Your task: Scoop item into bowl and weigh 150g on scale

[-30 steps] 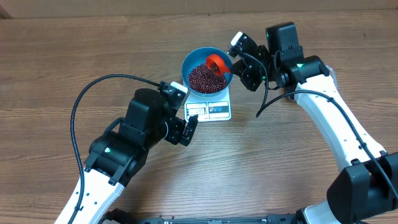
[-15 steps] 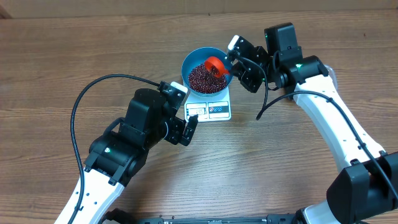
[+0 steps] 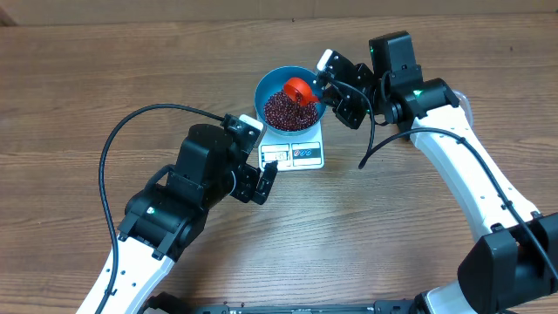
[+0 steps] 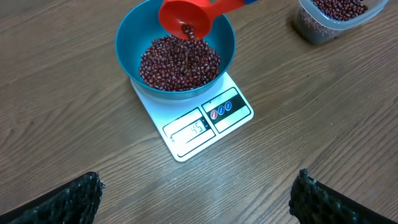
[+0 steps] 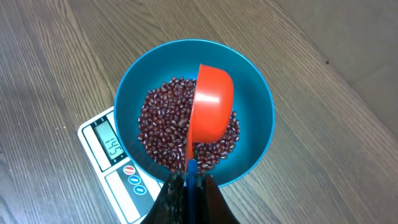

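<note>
right fingers (image 5: 174,202) pinch the red scoop (image 5: 211,112), tipped over beans (image 5: 161,118) in the blue bowl (image 5: 262,106) on the scale (image 5: 109,171). left fingers (image 4: 62,202) gape open.

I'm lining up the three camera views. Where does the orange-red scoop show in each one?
Overhead: the scoop sits above centre, over the upper right of the blue bowl.
Left wrist: top centre, tipped above the beans.
Right wrist: centre, with its handle running down to the bottom edge.
Shared landmark: the blue bowl standing on the white scale.
</note>
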Tool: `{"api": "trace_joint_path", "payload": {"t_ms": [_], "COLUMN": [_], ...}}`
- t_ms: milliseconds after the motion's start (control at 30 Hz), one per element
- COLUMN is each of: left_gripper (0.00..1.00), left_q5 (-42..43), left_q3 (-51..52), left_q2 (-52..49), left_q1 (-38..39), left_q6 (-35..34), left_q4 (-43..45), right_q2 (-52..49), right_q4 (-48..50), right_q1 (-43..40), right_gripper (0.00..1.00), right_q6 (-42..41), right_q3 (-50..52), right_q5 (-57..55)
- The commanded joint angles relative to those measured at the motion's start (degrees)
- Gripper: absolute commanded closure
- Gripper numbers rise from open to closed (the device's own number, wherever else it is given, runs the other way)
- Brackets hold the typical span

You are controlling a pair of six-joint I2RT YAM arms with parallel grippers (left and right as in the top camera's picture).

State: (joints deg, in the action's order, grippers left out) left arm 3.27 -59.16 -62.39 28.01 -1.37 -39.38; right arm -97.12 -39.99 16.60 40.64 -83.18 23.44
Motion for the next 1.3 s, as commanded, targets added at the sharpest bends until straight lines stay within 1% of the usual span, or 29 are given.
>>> {"api": "trace_joint_path", "payload": {"t_ms": [0,33,100,167,1067,1167,1267], "left_gripper": [0.01,0.0,0.01,0.01,0.0,0.0,0.01], "left_q5": [0.63,0.63,0.63,0.61,0.63,0.63,0.63], "left_q3": [0.09,0.09,0.09,0.09,0.09,0.09,0.09], "left_q2": [-0.24,-0.24,-0.24,-0.24,-0.24,-0.24,-0.24], "left_q1": [-0.28,-0.28,-0.28,-0.28,-0.28,-0.28,-0.28], "left_q6": [-0.55,-0.55,-0.55,-0.55,-0.55,-0.55,-0.55], "left_q4": [0.15,0.15,0.15,0.15,0.17,0.15,0.15], "right_q2": [1.77,1.77,1.77,1.77,1.77,1.77,1.77], "right_q4": [-0.02,-0.02,0.0,-0.02,0.02,0.02,0.11], "right_q1": [0.33,0.33,0.33,0.33,0.33,0.31,-0.28], "right_gripper": [0.96,0.96,0.96,0.96,0.96,0.96,0.97], "right_q6": [-7.45,-10.51,-19.61,-22.99,-23.45,-26.47,-34.03], "right_q3": [-1.33,-1.33,-1.33,-1.33,-1.33,-1.33,-1.33], "right_q5": [0.68,0.7,0.87,0.85,1.01,4.92,8.02]}}
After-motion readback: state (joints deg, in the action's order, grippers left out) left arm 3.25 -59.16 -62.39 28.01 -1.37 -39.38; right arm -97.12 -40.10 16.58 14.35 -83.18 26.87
